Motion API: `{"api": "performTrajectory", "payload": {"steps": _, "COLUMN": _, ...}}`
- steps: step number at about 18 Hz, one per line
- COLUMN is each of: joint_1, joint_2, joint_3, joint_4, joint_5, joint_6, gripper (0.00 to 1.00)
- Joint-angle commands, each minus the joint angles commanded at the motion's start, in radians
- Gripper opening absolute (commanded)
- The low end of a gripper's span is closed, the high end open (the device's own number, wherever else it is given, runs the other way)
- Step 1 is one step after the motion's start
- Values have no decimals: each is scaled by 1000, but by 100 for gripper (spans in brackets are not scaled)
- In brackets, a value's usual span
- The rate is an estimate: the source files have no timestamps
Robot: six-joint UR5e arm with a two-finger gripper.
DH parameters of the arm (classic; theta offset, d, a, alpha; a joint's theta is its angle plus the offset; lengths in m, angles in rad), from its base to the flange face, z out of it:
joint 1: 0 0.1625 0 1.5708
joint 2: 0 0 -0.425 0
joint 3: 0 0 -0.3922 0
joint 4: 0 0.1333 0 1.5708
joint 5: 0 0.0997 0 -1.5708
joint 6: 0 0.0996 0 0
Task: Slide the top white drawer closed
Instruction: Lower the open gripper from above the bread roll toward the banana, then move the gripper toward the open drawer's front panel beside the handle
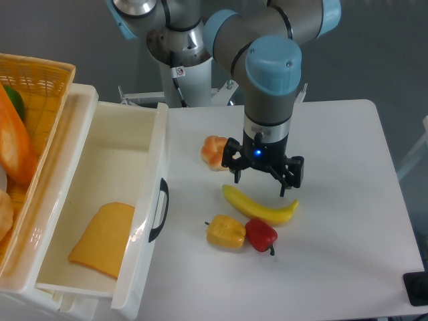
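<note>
Top white drawer point(100, 207) is pulled fully out at the left, tray exposed, flat front facing the surface's middle with its curved black handle point(159, 209) on the outer face. Inside, near the front corner: one flat orange slab point(102, 239), lying on the tray floor.

On the white surface point(348, 221), right of the drawer front: yellow bell pepper point(225, 231) and red bell pepper point(261, 235), touching each other. Just behind them a banana point(259, 204), lying flat.

Gripper point(259, 186) hangs over the banana's far side, fingers spread wide, nothing between them. Not touching the drawer; well apart from the handle.

Behind the gripper's left finger: small golden-brown bread roll point(214, 151), partly blocked.

Far left: yellow wicker basket point(40, 77) sits above the drawer's back edge, orange and green items inside, cropped by the frame.
</note>
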Motion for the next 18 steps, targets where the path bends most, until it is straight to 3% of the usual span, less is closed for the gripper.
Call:
{"api": "performTrajectory", "payload": {"steps": 9, "joint_1": -9, "joint_2": -51, "joint_3": -18, "joint_4": 5, "joint_5": 9, "joint_6": -60, "gripper": 100}}
{"api": "performTrajectory", "payload": {"steps": 13, "joint_1": -29, "joint_2": -84, "joint_3": -25, "joint_4": 5, "joint_5": 6, "joint_6": -190, "gripper": 100}}
{"api": "performTrajectory", "payload": {"steps": 18, "joint_1": -64, "joint_2": -104, "joint_3": -28, "joint_4": 5, "joint_5": -29, "joint_6": -190, "gripper": 100}}
